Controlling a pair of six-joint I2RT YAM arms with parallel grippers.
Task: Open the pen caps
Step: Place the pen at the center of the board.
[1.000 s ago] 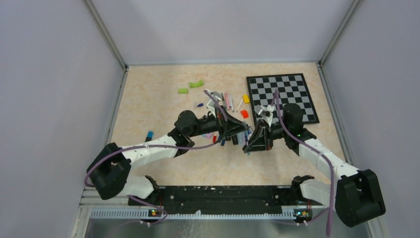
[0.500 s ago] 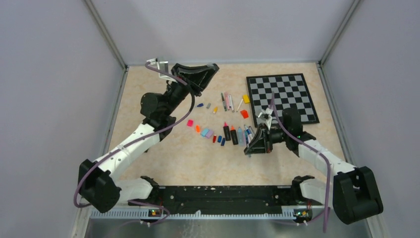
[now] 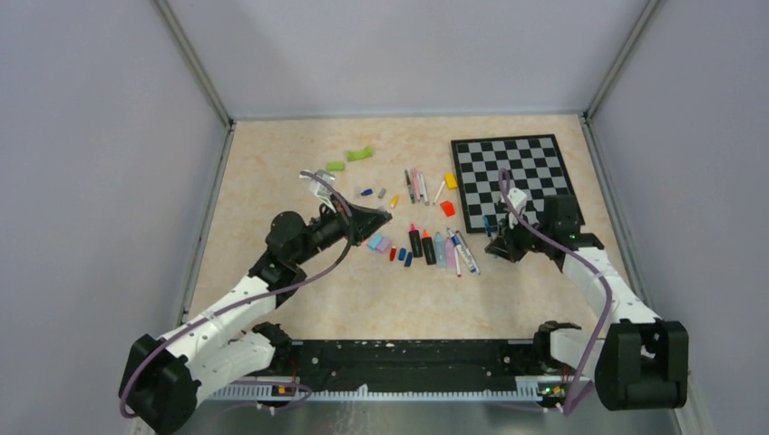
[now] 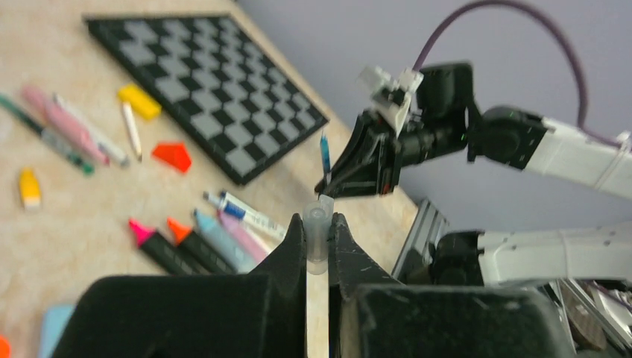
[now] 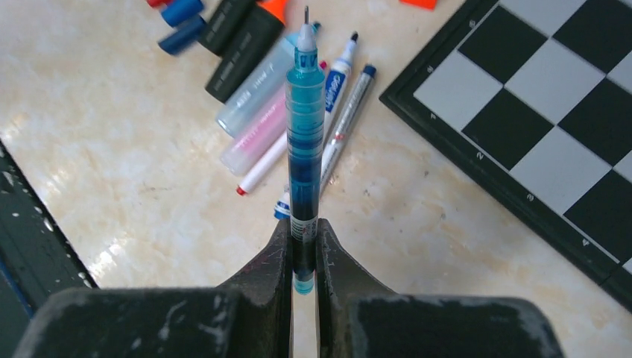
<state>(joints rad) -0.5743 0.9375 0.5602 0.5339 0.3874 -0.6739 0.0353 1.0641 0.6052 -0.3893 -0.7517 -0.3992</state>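
My left gripper (image 4: 318, 224) is shut on a clear pen cap (image 4: 319, 233) that stands up between its fingers. In the top view this gripper (image 3: 384, 216) hovers just left of the row of pens (image 3: 437, 247). My right gripper (image 5: 303, 227) is shut on the tail of a blue pen (image 5: 304, 142), whose bare needle tip points away from the wrist. Seen from above, that gripper (image 3: 495, 246) sits at the chessboard's near-left corner. Loose caps (image 3: 379, 243) in cyan, purple, red and blue lie left of the row. Several uncapped highlighters (image 4: 182, 245) lie side by side.
A black-and-white chessboard (image 3: 519, 178) lies at the back right. An orange block (image 3: 447, 207) and a yellow block (image 3: 451, 180) sit left of it. More thin pens (image 3: 416, 185) and small caps (image 3: 382, 192) lie further back, with green curved pieces (image 3: 360, 153) beyond.
A second ago both grippers met over the pen row. The left arm swung to the back left and has come back near the caps. The right gripper drew right to the chessboard corner with the pen.
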